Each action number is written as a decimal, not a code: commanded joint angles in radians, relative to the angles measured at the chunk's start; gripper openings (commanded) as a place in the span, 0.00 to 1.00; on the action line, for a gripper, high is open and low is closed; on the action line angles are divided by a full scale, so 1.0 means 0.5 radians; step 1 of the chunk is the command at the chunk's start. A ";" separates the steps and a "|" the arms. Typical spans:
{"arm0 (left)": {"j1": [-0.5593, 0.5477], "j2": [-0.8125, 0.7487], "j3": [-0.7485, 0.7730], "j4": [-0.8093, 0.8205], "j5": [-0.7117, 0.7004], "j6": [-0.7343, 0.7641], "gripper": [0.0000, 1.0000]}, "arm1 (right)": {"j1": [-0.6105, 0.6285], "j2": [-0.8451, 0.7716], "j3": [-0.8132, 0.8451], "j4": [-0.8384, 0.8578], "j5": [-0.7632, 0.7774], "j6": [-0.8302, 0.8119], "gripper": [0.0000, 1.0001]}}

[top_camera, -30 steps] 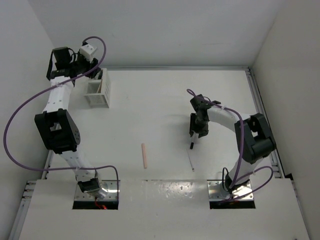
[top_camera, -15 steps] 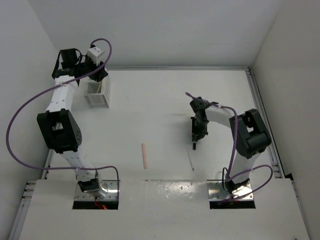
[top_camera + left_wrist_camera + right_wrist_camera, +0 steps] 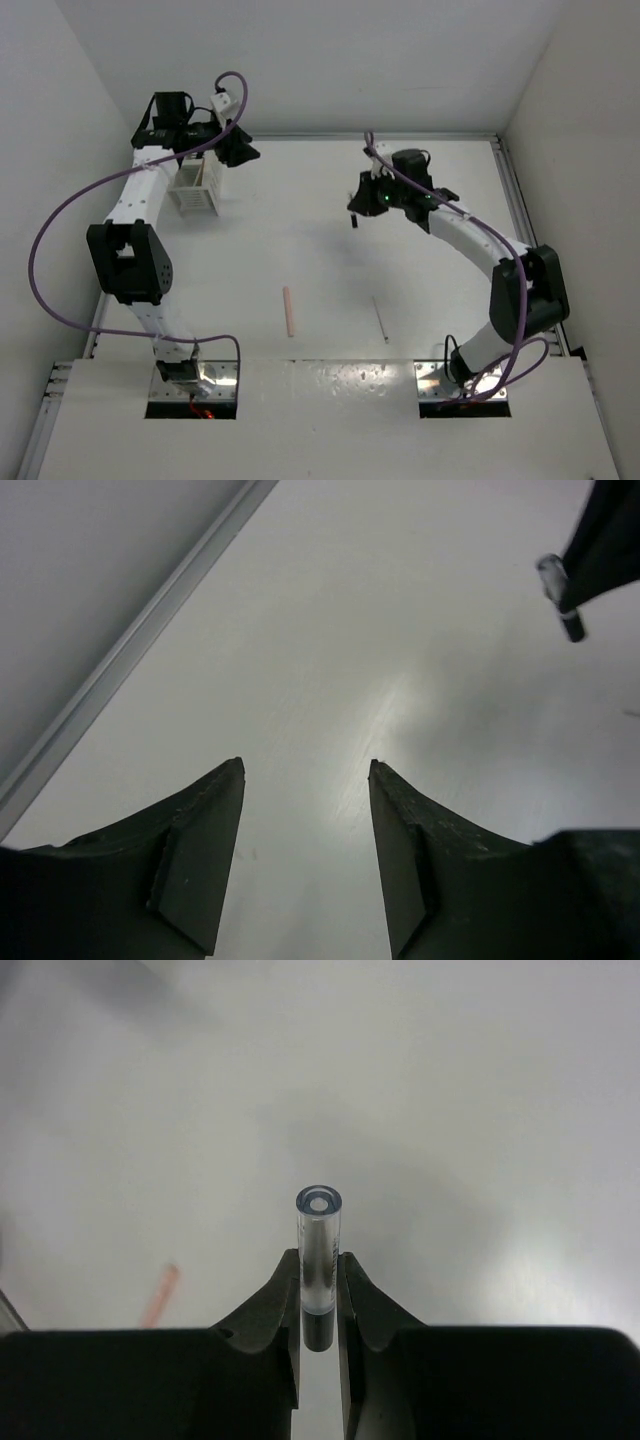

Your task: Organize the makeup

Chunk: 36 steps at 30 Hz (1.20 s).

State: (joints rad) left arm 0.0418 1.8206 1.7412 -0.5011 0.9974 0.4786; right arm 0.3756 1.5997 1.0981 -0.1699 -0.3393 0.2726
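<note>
The right gripper (image 3: 319, 1272) is found pinched onto a short stick with a black lower body and a clear, bluish cap (image 3: 319, 1222), which is held between the two fingers with the cap end outermost and is carried clear of the white table (image 3: 300, 240). In the overhead view this gripper is placed over the far middle of the table, well apart from the white slatted plastic box (image 3: 196, 188) at the far left. The left gripper (image 3: 305, 770) is seen spread, with nothing between its fingers. It is stationed just beside the box, on the side facing the table's middle, and the held stick is caught in the upper right corner of its wrist view. Two further items are noted lying flat on the near part of the table: a thick pink stick (image 3: 289, 311) and, well apart to its right, a thin white stick (image 3: 381, 320). The contents of the box cannot be made out, as it is small and partly covered by the left arm. The step in hand is judged to be the carrying of the black-and-clear stick towards the box, with two sticks left to be collected afterwards. The next move is judged to call for travel leftward across the table, the stick being brought to the open left gripper, which takes it before the right grip is released. Clearance from the left gripper near the box should be watched, and a handover to it is expected
</note>
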 commanded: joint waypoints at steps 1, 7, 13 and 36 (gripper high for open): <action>-0.086 -0.006 0.067 -0.069 0.331 0.028 0.60 | 0.013 0.016 0.254 0.818 -0.379 0.074 0.00; -0.176 -0.006 0.067 -0.069 0.555 0.028 0.69 | 0.101 0.243 0.451 1.351 -0.457 0.390 0.00; -0.240 -0.006 0.049 -0.069 0.576 0.003 0.74 | 0.218 0.424 0.660 1.361 -0.426 0.409 0.00; -0.320 0.031 -0.019 -0.047 0.567 -0.058 0.50 | 0.344 0.602 0.774 1.558 -0.364 0.587 0.00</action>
State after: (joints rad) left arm -0.1123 1.8347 1.7355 -0.5453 1.2449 0.4511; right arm 0.5316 1.8828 1.4517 0.5419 -0.5209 0.5510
